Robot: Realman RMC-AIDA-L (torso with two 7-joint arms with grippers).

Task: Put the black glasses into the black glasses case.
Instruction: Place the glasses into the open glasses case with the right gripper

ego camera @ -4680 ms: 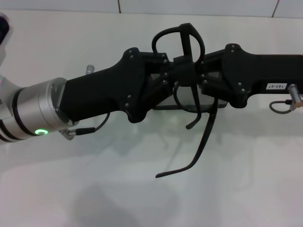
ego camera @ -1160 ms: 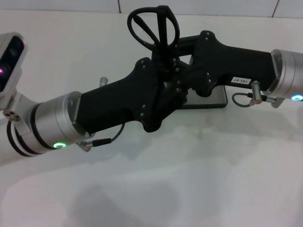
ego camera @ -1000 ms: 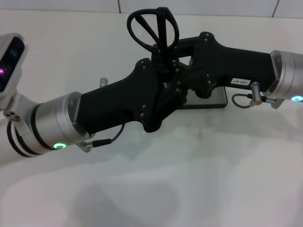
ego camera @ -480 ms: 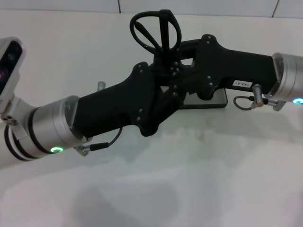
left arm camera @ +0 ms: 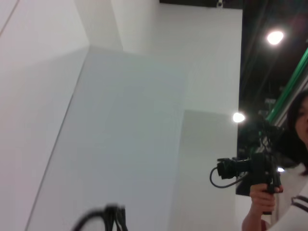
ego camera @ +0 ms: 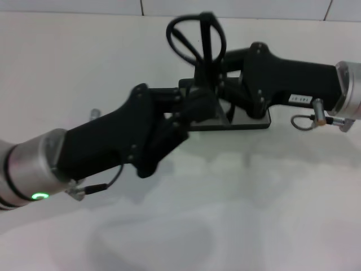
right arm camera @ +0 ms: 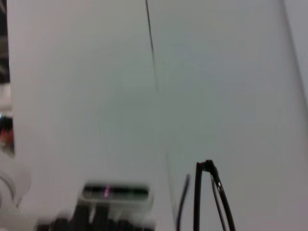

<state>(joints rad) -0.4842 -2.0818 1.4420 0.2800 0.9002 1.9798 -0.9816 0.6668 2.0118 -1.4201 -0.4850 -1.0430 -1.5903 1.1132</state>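
The black glasses point(ego camera: 194, 36) are folded and stand upright in the air, lenses uppermost, at the back middle of the white table. My right gripper point(ego camera: 217, 84) reaches in from the right and is shut on their lower part. My left gripper point(ego camera: 207, 105) comes from the lower left, sits just below and left of the glasses, and is nearly shut, no longer holding them. The black glasses case point(ego camera: 251, 121) lies on the table under both grippers, mostly hidden. The frame also shows in the left wrist view point(left arm camera: 103, 219) and in the right wrist view point(right arm camera: 207, 202).
The white table point(ego camera: 237, 209) stretches in front of the arms. A white wall runs along the table's far edge point(ego camera: 84, 7). A loose cable loop point(ego camera: 304, 121) hangs from my right wrist.
My left gripper has moved a little to the left. My right gripper has carried the glasses a little to the right, over the case.
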